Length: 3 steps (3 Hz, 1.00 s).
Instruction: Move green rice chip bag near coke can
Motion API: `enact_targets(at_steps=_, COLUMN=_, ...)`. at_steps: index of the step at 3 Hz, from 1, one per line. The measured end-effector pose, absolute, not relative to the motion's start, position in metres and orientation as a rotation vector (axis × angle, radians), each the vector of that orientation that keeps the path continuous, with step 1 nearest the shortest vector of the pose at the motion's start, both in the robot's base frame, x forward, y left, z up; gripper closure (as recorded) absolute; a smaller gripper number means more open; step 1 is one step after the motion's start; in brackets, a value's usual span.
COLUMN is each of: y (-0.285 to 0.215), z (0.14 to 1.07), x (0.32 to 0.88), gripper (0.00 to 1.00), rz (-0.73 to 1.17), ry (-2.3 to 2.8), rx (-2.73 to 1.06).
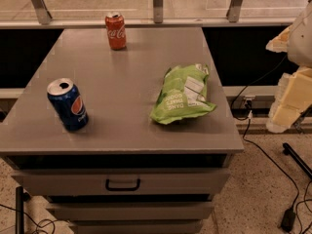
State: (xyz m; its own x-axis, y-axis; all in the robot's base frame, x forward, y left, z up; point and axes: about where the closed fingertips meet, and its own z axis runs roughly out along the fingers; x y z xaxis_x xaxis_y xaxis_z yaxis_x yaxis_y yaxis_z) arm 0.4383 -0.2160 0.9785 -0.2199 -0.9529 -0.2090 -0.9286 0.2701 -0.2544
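The green rice chip bag lies flat on the right half of the grey cabinet top, with its white label patch facing up. The coke can stands upright near the far edge, left of centre, well apart from the bag. My gripper is a cream-coloured shape at the right edge of the view. It hangs off the table's right side, level with the bag and clear of it, and holds nothing that I can see.
A blue Pepsi can stands upright near the front left of the top. Drawers with a black handle are below. Cables run across the floor at the right. A rail with metal posts runs behind the table.
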Motion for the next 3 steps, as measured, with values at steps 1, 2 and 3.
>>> enact_targets(at_steps=1, y=-0.216, z=0.979, x=0.438, gripper=0.0, rz=-0.106, ry=2.225, rx=-1.72)
enact_targets(at_steps=2, y=-0.215, z=0.981, x=0.441, gripper=0.0, rz=-0.133, ry=2.225, rx=-1.686)
enact_targets(at_steps=3, y=-0.209, z=0.98, x=0.451, gripper=0.0, rz=-0.118, ry=2.187, rx=-1.586)
